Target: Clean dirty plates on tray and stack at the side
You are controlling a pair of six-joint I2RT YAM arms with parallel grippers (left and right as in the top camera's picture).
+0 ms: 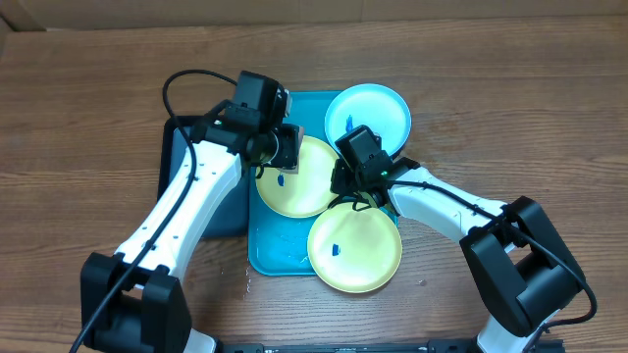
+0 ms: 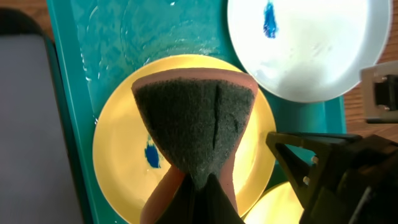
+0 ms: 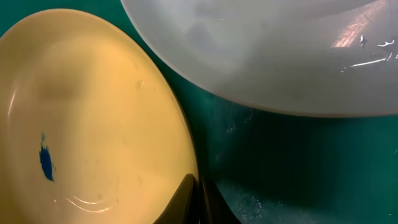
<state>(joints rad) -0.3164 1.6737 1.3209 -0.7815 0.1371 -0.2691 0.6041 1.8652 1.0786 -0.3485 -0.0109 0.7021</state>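
Note:
On the turquoise tray [image 1: 265, 257] lie two yellow dirty plates: an upper one [image 1: 306, 191] and a lower one [image 1: 358, 257]. A light blue plate [image 1: 378, 113] overhangs the tray's far right corner. Each plate carries a small blue smudge. My left gripper [image 2: 203, 182] is shut on a sponge [image 2: 196, 121], whose dark scouring face hangs over the upper yellow plate [image 2: 118, 146], beside its smudge. My right gripper [image 3: 199, 198] is shut on that plate's rim [image 3: 93, 112], at the side nearest the light blue plate [image 3: 261, 56].
A black tray [image 1: 177, 147] sits to the left of the turquoise one, partly under my left arm. Bare wooden table surrounds both trays. The two grippers [image 1: 285, 147] [image 1: 341, 186] work close together over the same plate.

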